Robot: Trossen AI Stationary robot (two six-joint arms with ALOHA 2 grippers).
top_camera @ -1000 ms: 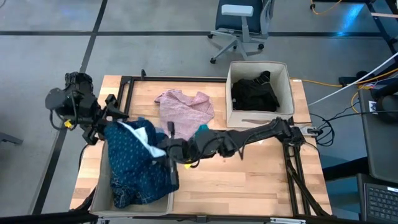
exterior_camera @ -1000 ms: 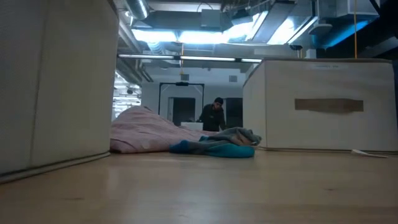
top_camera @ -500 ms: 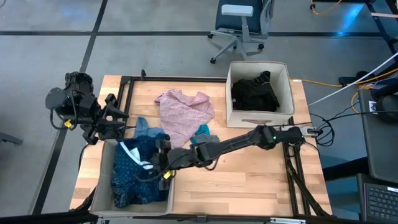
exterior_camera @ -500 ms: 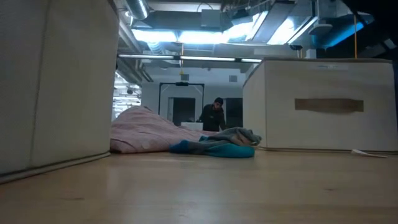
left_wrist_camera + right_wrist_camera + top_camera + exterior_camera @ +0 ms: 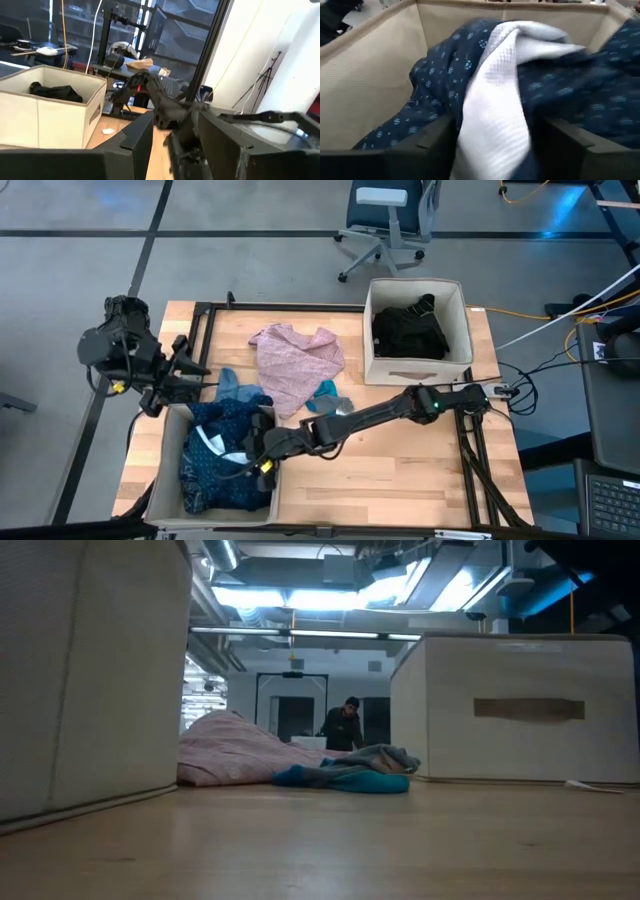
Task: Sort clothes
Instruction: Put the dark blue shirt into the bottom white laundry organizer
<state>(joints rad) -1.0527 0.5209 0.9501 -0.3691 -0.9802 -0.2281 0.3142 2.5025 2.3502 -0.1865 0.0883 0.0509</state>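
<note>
A dark blue dotted garment (image 5: 225, 465) and a white cloth (image 5: 495, 100) lie in the beige left bin (image 5: 165, 470) at the near left. My right gripper (image 5: 256, 448) reaches over that bin's right wall. It is open, its fingers on either side of the white cloth. A pink patterned top (image 5: 297, 360) and a teal sock (image 5: 325, 392) lie on the table. A light blue piece (image 5: 230, 383) lies at the bin's far edge. Black clothes (image 5: 408, 330) fill the right bin (image 5: 466, 320). My left gripper (image 5: 195, 378) waits open at the far left. My right gripper has the white cloth's fold (image 5: 490, 130) between its open fingers (image 5: 432, 137), coming nearly level from the table's right side. I cannot tell whether the fingers touch it. The cloth rests on the blue garment in the bin.
Bare wood lies between the two bins and along the near edge. A black frame rail (image 5: 205, 330) runs by the table's far left. An office chair (image 5: 385, 225) stands beyond the far edge. A person (image 5: 345, 725) shows far off in the room.
My right gripper has gone down and toward the table's near left corner, over the left bin. The blue garment and white cloth, which stood raised and spread over the bin's rim, have sunk into the bin.
</note>
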